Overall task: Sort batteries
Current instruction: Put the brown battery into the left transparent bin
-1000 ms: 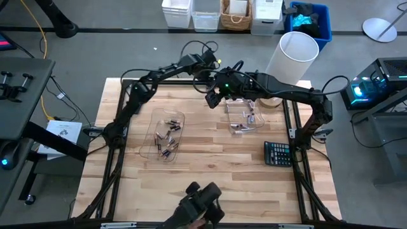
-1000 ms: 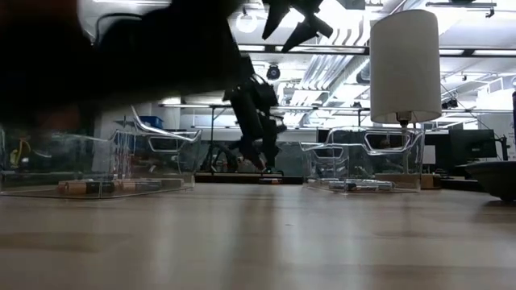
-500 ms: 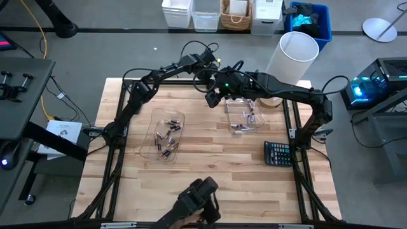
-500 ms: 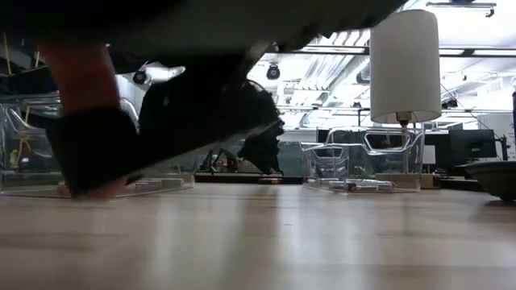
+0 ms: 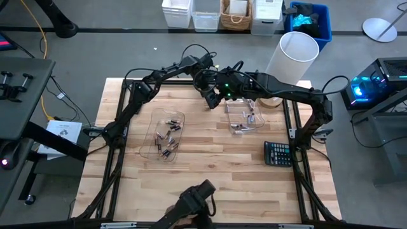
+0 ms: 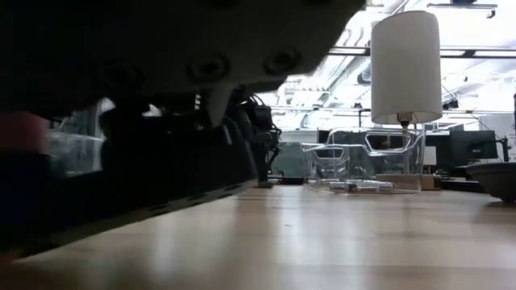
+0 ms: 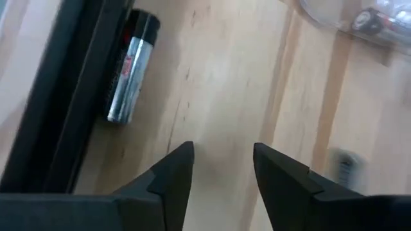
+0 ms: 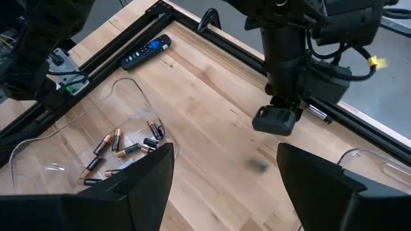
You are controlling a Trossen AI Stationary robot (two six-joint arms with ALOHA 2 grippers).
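A dark blur blocks most of the low view. My left claw (image 7: 218,170) hangs released and empty over the surface (image 7: 225,96), near a silvery battery (image 7: 130,69) against the black frame rail (image 7: 58,96). My right claw (image 8: 225,179) gapes above copper-ended batteries (image 8: 122,151) in a clear tray (image 8: 77,147).

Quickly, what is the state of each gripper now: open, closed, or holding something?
Left gripper: open, holding nothing, over bare wood near a silvery battery by the frame rail.
Right gripper: open wide, empty, raised above the table.
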